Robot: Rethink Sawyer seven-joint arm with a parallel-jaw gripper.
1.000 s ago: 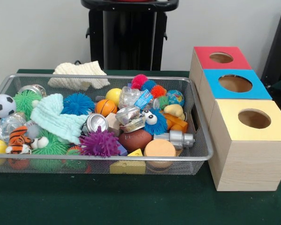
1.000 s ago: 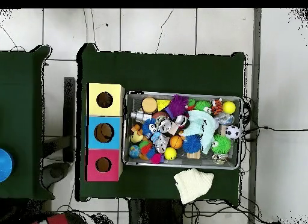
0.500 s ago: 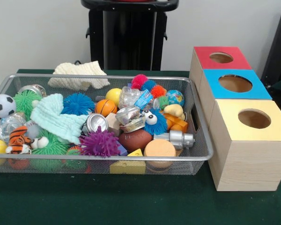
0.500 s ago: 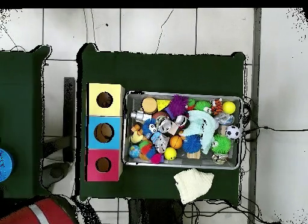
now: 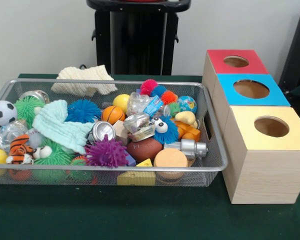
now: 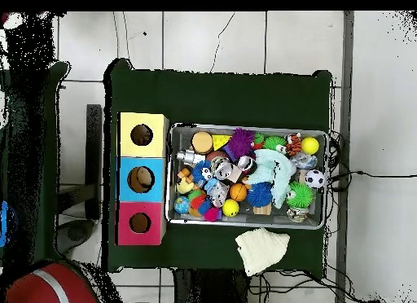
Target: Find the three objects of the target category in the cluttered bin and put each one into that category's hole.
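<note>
The wire mesh bin (image 5: 115, 169) is heaped with toys: a soccer ball (image 5: 2, 112), a basketball (image 5: 112, 114), a brown football (image 5: 145, 149), a purple spiky ball (image 5: 106, 152), a mint cloth (image 5: 60, 125), a silver can (image 5: 101, 131), a toy tiger (image 5: 20, 147) and a blue fuzzy toy with eyes (image 5: 165, 129). Beside the bin stand three wooden boxes with round holes, topped red (image 5: 217, 57), blue (image 5: 227, 95) and yellow (image 5: 245, 132). The overhead view shows the same bin (image 6: 248, 127) and boxes (image 6: 126, 165). Neither view shows the arm or gripper.
A cream knitted cloth (image 5: 85, 79) lies on the green table behind the bin, outside it (image 6: 262, 248). A red shape with a pale stripe (image 6: 49, 287) sits off the table at the overhead view's lower left corner; I cannot tell what it is.
The red striped shape has come further into the overhead view's lower left corner and stays there. Nothing in the bin or at the boxes has moved.
</note>
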